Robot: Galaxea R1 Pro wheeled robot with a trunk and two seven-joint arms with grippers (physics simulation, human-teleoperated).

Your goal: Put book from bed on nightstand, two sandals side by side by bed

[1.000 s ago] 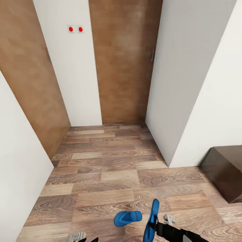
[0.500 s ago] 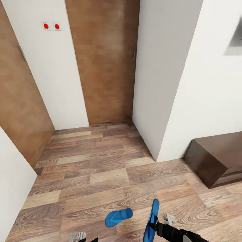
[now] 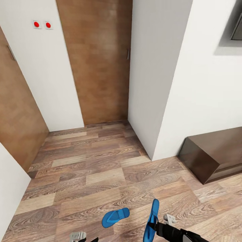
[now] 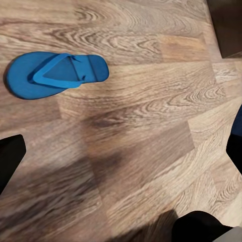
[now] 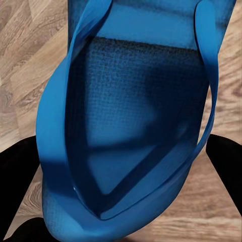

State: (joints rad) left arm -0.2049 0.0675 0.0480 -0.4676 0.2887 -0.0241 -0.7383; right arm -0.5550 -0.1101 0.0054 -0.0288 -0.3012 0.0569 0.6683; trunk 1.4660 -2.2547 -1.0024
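One bright-blue sandal (image 3: 115,216) lies flat on the wood-plank floor, strap side up, also seen in the left wrist view (image 4: 55,74). The other sandal (image 3: 153,217) stands on edge above the floor, with my right gripper (image 3: 155,226) shut on it. In the right wrist view its sole and straps (image 5: 136,116) sit between the two dark fingers (image 5: 20,166). My left gripper (image 3: 80,236) hangs open and empty over bare floor, a little short of the lying sandal. The book and the bed are out of view.
White wall corners (image 3: 158,84) and brown wooden doors (image 3: 101,60) close in a narrow passage ahead. A low dark brown cabinet (image 3: 211,153) stands against the right wall. Two red switches (image 3: 42,24) sit on the far wall. Open floor (image 3: 94,168) lies ahead.
The whole picture has slid left, so the camera has turned right and more of the dark cabinet shows. The right gripper still holds its sandal the same way. The floor sandal stays put.
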